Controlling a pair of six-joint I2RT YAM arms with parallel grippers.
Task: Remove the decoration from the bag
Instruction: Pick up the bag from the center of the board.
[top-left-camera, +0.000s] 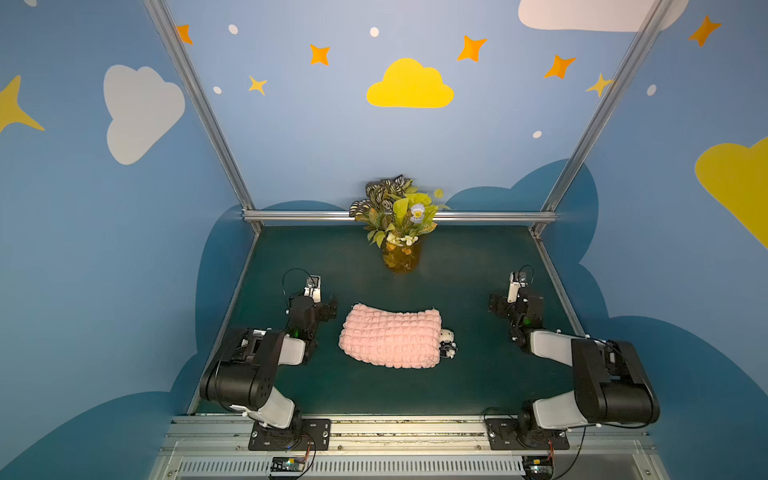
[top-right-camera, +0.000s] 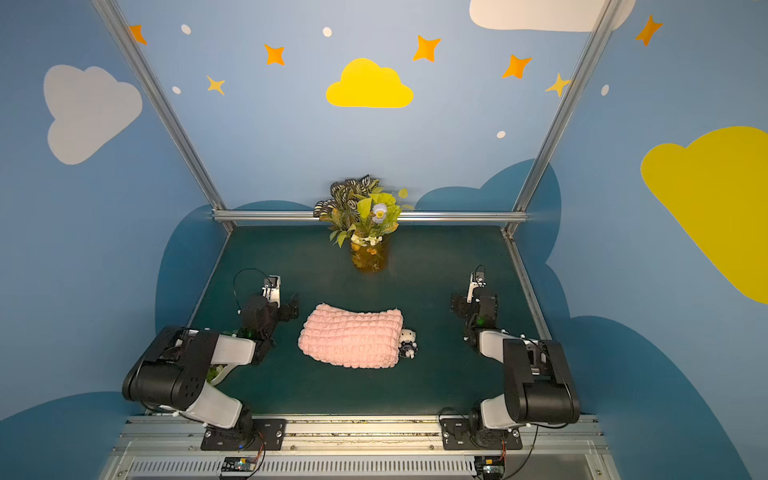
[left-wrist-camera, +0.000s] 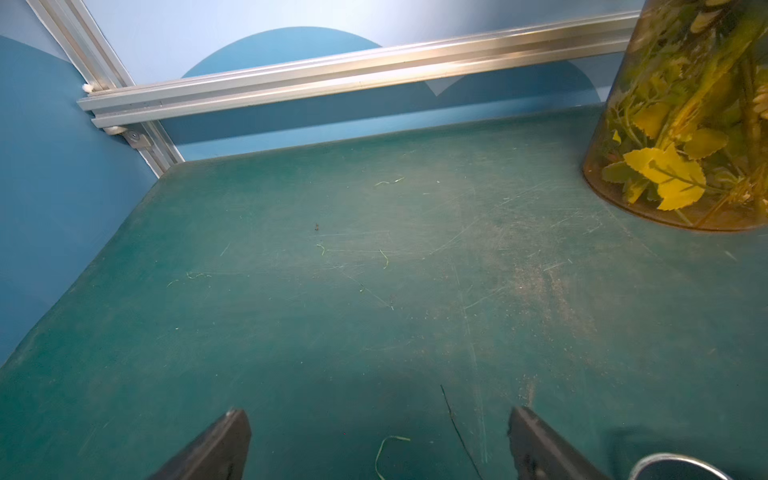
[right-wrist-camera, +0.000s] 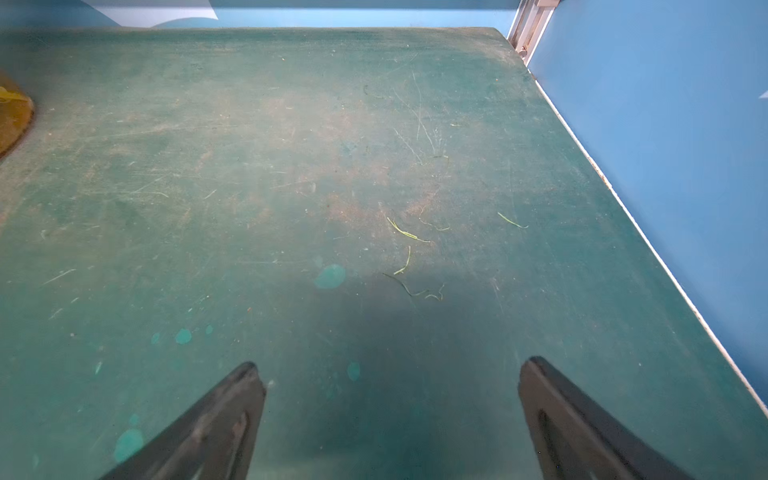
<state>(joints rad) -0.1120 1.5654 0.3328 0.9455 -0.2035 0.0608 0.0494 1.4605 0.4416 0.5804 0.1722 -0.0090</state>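
Progress: none yet. Decoration (top-left-camera: 447, 343) lies on the counter (top-left-camera: 457, 386), touching the right end of the bag (top-left-camera: 390, 336), apparently still attached. Left jaws and right jaws stand wide apart and empty over bare counter, each well apart from the bag. Remaining steps, as judged: approach, steady the bag, grip the decoration, detach it. Readable brands, labels or writing: none visible.

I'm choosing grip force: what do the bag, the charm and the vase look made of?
Bag: soft pink knit, puffy bubble texture, matte.
Charm: seemingly plush, cream with dark skirt; too small to confirm.
Vase: amber, see-through, glossy; glass or clear plastic, cannot tell.
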